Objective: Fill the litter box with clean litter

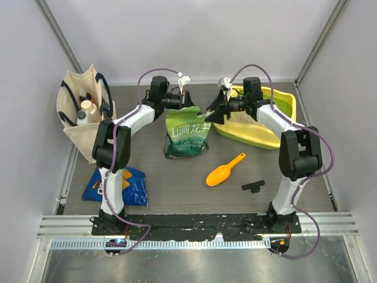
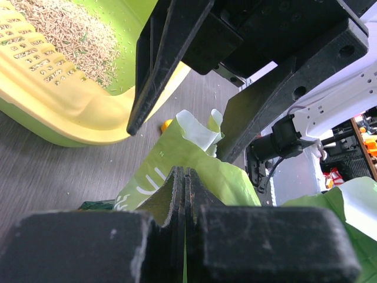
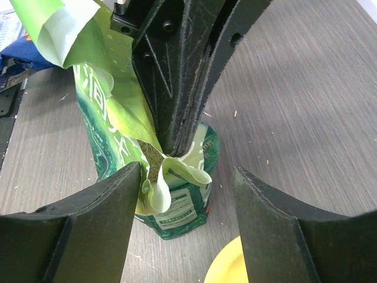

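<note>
The litter box (image 1: 281, 118) lies at the back right, yellow rim and lime-green basin, with pale clean litter (image 1: 241, 118) in its left end. In the left wrist view its slotted grate (image 2: 41, 71) and the litter (image 2: 65, 32) show at upper left. A green pouch (image 1: 187, 134) stands upright left of the box. My left gripper (image 1: 189, 101) is shut on the pouch's torn top edge (image 2: 194, 153). My right gripper (image 1: 213, 113) is open, its fingers (image 3: 100, 224) either side of the pouch's open top flap (image 3: 177, 171), not closed on it. Granules show inside the opening (image 3: 154, 158).
An orange scoop (image 1: 225, 170) and a small black part (image 1: 253, 186) lie in front of the box. A blue Doritos bag (image 1: 121, 186) lies front left. A canvas tote (image 1: 82, 115) with bottles stands at the back left. White walls enclose the table.
</note>
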